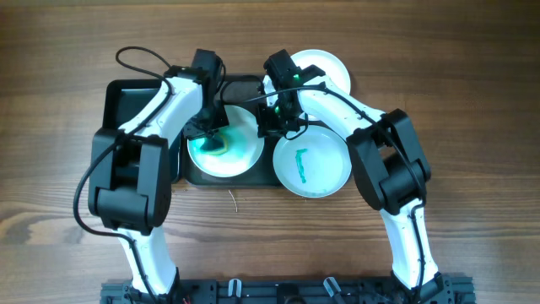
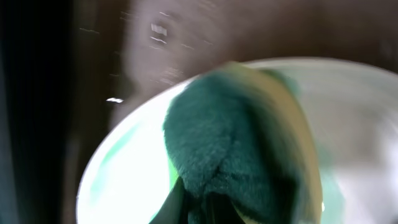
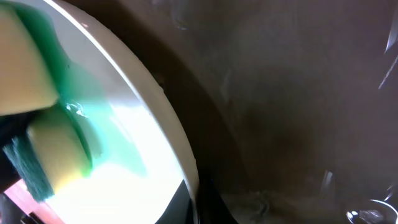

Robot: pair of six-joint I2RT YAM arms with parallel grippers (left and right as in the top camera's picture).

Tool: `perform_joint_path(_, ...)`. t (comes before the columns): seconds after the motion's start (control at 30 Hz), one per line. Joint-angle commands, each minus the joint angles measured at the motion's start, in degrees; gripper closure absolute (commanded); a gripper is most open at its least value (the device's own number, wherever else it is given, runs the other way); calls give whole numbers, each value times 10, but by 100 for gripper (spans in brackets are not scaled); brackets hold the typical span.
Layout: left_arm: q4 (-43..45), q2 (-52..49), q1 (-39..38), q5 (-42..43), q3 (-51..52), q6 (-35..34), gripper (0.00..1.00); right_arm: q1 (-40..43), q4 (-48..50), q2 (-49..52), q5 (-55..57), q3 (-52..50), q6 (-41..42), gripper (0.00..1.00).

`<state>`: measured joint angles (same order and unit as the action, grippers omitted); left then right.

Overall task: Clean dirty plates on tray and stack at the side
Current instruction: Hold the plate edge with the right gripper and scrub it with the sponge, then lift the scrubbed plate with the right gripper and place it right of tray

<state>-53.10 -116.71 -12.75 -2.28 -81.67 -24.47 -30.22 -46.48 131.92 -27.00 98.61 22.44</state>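
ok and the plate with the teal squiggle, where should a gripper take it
Pinch the squiggle plate by its rim on the outer right edge, coming from the right. It lies flat and shallow; its left edge crowds the scrubbed plate, and the right arm covers its far side.

Both arms reach up-frame from the bottom edge, elbows out, wrists converging at upper centre. Left arm (image 1: 131,173): left gripper (image 1: 211,135) points down, clamped on the sponge (image 1: 221,145). Right arm (image 1: 390,165) is bent leftward; right gripper (image 1: 272,125) is pinched on the plate (image 1: 246,150) rim, one finger each side.
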Motion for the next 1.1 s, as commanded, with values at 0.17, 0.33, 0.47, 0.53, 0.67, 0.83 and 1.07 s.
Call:
perform_joint_path(0.17,32,-10,5,252,5,134,96,6,-1,17,6,-9,1,96)
perform_joint_path(0.33,52,-10,10,210,1,108,96,6,-2,17,10,-9,3,96)
perform_joint_path(0.47,-6,-10,19,83,-35,38,96,6,-4,17,19,-9,12,96)
perform_joint_path(0.53,-43,-9,23,44,-63,27,96,6,-5,17,24,-9,15,96)
perform_joint_path(0.67,-152,2,33,-9,-163,28,96,4,-4,17,29,-9,17,96)
perform_joint_path(0.83,-217,41,72,-13,-227,31,96,-5,-12,0,64,-8,14,96)
perform_joint_path(1.07,-225,84,149,-14,-233,47,96,-44,-38,-116,265,-7,18,96)
